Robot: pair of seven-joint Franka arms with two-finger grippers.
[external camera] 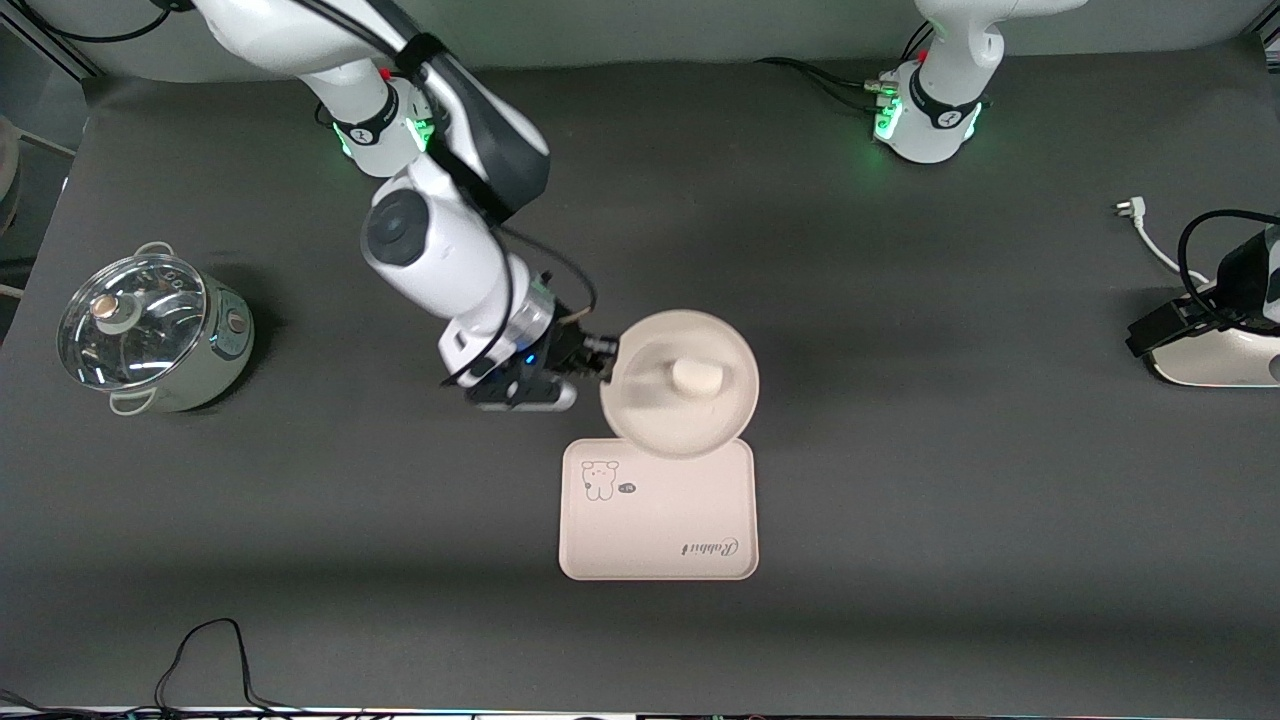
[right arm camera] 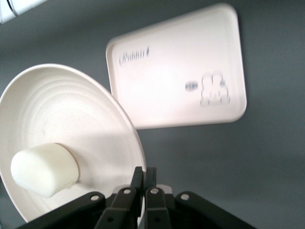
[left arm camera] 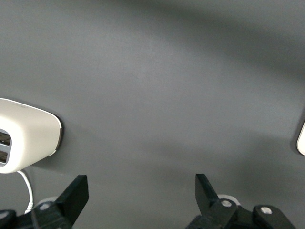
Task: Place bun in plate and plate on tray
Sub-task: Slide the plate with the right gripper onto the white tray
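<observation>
The round cream plate (external camera: 690, 425) is held up in the air, its lower edge over the tray's edge. The off-white bun (external camera: 697, 377) lies in the plate. My right gripper (external camera: 603, 360) is shut on the plate's rim at the side toward the right arm's end. In the right wrist view the plate (right arm camera: 71, 112) carries the bun (right arm camera: 44, 169), and my gripper (right arm camera: 144, 177) pinches the rim. The rectangular tray (external camera: 657, 545) with the animal drawing lies on the table nearer the front camera; it also shows in the right wrist view (right arm camera: 176, 76). My left gripper (left arm camera: 141, 188) is open and empty, waiting at the left arm's end.
A small pot with a glass lid (external camera: 150, 332) stands toward the right arm's end. A white appliance (external camera: 1215, 355) with a cable and plug (external camera: 1130, 210) sits at the left arm's end; it shows in the left wrist view (left arm camera: 26, 133).
</observation>
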